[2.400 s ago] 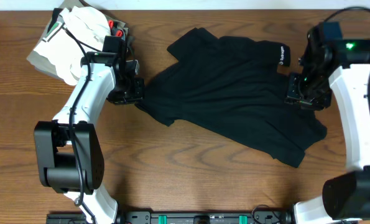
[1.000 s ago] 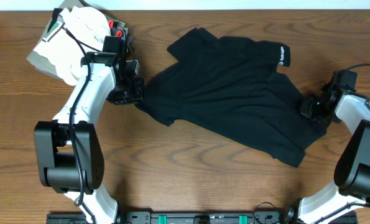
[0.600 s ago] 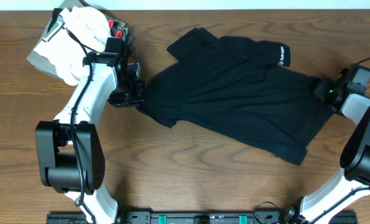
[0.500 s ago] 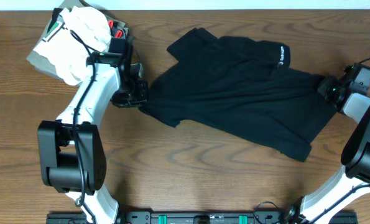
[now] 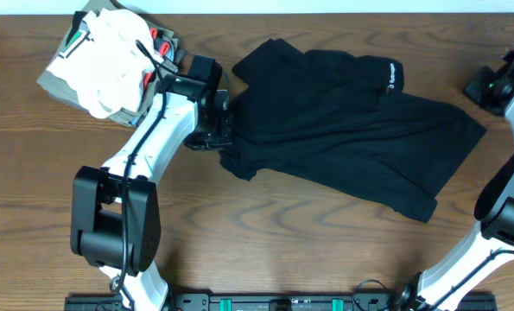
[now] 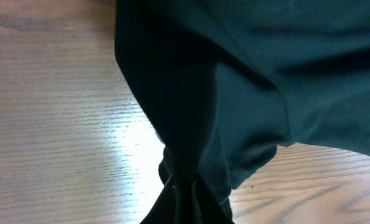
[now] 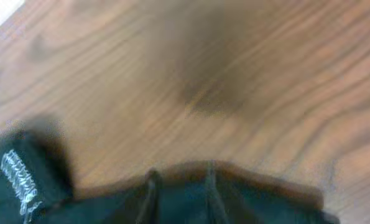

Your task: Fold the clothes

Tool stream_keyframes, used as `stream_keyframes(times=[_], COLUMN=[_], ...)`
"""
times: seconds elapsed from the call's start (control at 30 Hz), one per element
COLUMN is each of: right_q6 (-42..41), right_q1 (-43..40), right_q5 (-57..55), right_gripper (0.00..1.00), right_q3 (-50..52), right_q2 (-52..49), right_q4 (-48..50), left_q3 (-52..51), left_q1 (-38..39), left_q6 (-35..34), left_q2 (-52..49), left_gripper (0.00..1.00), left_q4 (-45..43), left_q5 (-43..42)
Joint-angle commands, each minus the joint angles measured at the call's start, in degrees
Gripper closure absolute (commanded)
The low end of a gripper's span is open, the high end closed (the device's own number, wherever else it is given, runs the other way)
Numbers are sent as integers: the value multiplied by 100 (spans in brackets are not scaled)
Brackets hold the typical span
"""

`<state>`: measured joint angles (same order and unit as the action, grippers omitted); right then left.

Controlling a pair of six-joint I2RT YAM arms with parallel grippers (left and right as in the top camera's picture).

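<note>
Clothes (image 5: 343,130) in left jaws, seemingly outside right jaws.

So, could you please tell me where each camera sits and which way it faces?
Overhead: above the brown wooden table, looking straight down on the large black soft fabric garment; both white arms show, left gripper shut on its left edge, right gripper near its right corner.
Left wrist: on the left arm, facing bunched black fabric; closed fingertips visible.
Right wrist: blurred, facing down at table and garment edge; fingertips discernible.
Shared: overhead and right wrist both show the small white logo print.
</note>
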<state>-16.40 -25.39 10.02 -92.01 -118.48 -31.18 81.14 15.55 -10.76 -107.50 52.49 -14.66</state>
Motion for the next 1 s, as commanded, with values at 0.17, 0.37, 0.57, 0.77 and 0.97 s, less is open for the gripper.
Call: stream_keyframes(times=[0.17, 0.37, 0.57, 0.77, 0.97], right_q6=[839, 1075, 1086, 903, 240], right_q1=[-4, 225, 595, 1003, 1300], right_q5=[1849, 1882, 960, 496, -411], right_gripper=[62, 64, 63, 61, 60], right_q3=[-1674, -1711, -1707, -1694, -1440], right_q2=[396, 1032, 1921, 2848, 3421], right_q4=[-2997, -4004, -5025, -5882, -6452], left_q3=[31, 31, 31, 31, 31], left_q1=[-238, -531, -702, -702, -702], left_q6=[-94, -94, -90, -26, 61], left_q2=[57, 57, 57, 57, 57], left_gripper=[94, 94, 94, 94, 94], left_q4=[31, 232, 361, 334, 295], left_q5=[15, 13, 15, 15, 17])
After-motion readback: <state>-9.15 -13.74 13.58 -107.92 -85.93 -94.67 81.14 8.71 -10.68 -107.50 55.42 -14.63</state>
